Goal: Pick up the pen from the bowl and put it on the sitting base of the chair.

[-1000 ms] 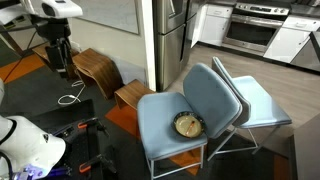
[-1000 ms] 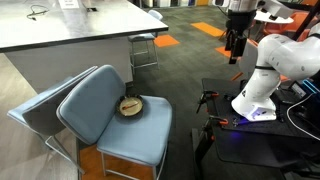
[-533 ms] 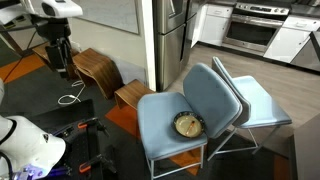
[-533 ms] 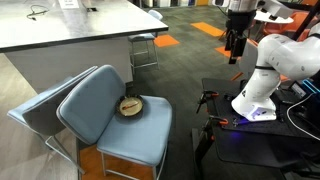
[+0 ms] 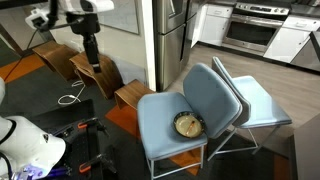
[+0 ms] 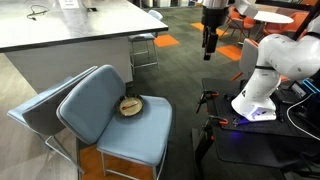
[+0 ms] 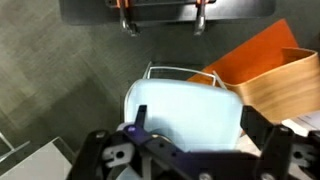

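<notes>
The tan speckled bowl [image 5: 188, 125] sits on the seat of the light blue-grey chair [image 5: 157, 119], near the backrest; both also show in the other exterior view, bowl [image 6: 130, 105] and chair [image 6: 146, 131]. An orange-brown pen seems to lie in the bowl, too small to make out clearly. My gripper [image 5: 93, 64] hangs in the air well away from the chair, also in an exterior view [image 6: 209, 47]. In the wrist view the gripper [image 7: 190, 140] is open and empty, high above the chair seat [image 7: 185, 105]. The bowl shows only partly in the wrist view.
A second matching chair [image 5: 257, 104] stands behind the first. Brown wooden stools [image 5: 101, 70] stand beside the chair, one right next to it [image 5: 130, 95]. A grey table [image 6: 70, 30] and a white robot base [image 6: 262, 85] flank the chair. A steel fridge [image 5: 170, 40] stands behind.
The arm has swung sideways toward the chair: rightward in one exterior view, leftward in the other. Bowl and chair have not moved.
</notes>
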{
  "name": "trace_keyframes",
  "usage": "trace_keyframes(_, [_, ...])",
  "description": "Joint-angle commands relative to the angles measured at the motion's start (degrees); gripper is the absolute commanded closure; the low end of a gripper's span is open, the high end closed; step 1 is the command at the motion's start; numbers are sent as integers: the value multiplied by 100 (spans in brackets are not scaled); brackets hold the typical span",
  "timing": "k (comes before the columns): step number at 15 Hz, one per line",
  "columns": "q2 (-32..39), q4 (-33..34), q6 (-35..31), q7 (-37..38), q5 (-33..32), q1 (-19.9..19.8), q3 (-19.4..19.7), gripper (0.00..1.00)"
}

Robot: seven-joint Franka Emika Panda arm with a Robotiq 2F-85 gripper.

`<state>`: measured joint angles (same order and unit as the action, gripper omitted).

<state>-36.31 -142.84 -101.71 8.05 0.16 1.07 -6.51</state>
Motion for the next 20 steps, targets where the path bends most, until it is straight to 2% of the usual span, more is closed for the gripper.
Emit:
trace_keyframes(1, [1375, 801, -419, -345, -257, -35, 166, 0])
trace_keyframes(6, [3266, 1882, -1274, -745, -637, -121, 418, 0])
trace_keyframes(13, [5335, 3242, -1570, -1249, -925, -150, 682, 0])
trace_keyframes(15, [5665, 3457, -1680, -1303, -930, -169, 683, 0])
trace_keyframes(16, [5486, 3232, -1663, -1148, -853, -164, 682, 0])
trace_keyframes(20, [5591, 3306, -1669, -1149, -851, -163, 682, 0])
